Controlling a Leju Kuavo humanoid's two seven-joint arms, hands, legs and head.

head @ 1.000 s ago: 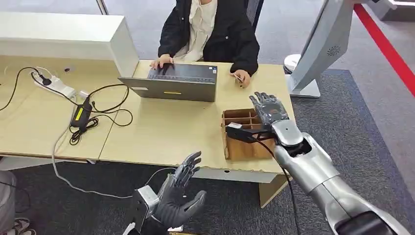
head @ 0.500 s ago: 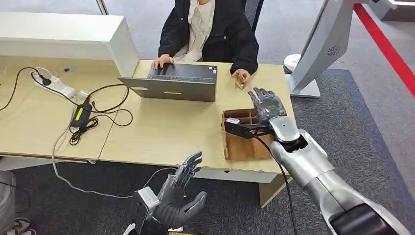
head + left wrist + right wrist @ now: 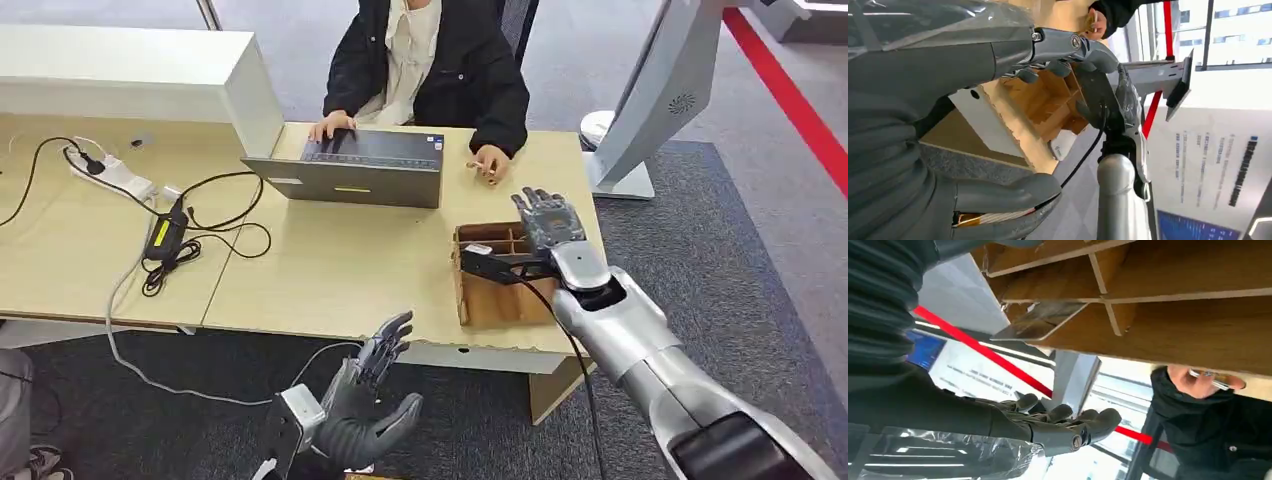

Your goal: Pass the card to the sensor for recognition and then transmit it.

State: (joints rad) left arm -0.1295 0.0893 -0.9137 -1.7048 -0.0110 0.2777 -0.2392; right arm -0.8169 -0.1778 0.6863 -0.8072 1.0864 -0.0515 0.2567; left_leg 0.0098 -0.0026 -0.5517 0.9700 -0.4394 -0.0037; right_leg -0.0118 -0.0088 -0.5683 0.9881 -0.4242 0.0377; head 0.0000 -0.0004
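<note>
Card: white-and-grey card (image 3: 1040,322), lying tilted in one compartment of the box, one end propped on a divider; in the head view the pale patch by the box is on the right wrist's camera mount, not the card.
Box: brown cardboard box (image 3: 500,300) with thin dividers, standing on the desk (image 3: 340,270) at its front right corner.
Right hand: right hand (image 3: 548,220) held over the far side of the box, fingers (image 3: 1068,420) spread apart and holding nothing, not touching the card.
Left hand: left hand (image 3: 365,405) low in front of the desk edge, fingers apart, palm bare, well apart from the box.
Step in hand: judged as hovering open over the box, not reaching in for the card; no grasp yet.
How to do it well: bring the right hand back toward the card's compartment, come down on the raised end, and pinch across the card's thin edges, not press on its flat face; keep the fingers off the dividers.
Risk: the box looks light and may slide or tip if nudged.
Person: seated behind the laptop (image 3: 350,170), one hand (image 3: 490,160) holding a small flat object near the box.
Sensor: cannot tell which thing it is.
</note>
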